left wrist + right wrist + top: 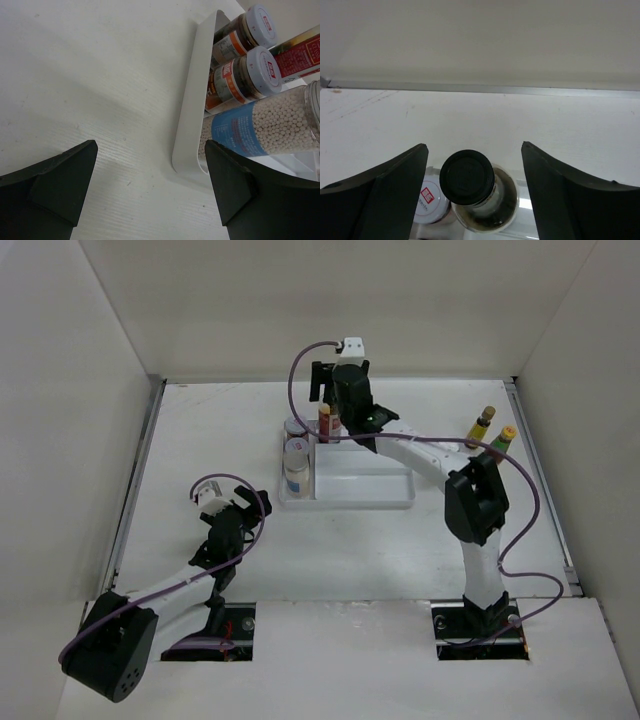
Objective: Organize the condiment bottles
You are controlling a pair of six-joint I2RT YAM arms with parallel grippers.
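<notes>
A tall clear bottle with a black cap [466,177] and red label [328,423] stands in the white tray [370,490] at its back left. My right gripper [334,400] hangs open over it, jaws wide on either side of the cap and not touching [474,150]. Two silver-lidded jars [247,75] [252,27] and a white-bead shaker with a blue label [270,125] stand in the tray's left end. Two slim yellow-capped bottles [481,424] [502,439] stand on the table at the right. My left gripper [248,505] is open and empty [150,185], left of the tray's corner [187,130].
White walls enclose the table on three sides, with a metal rail [485,89] along the back edge. My right arm [475,500] reaches across the tray's right end. Bare table lies between my left gripper and the tray.
</notes>
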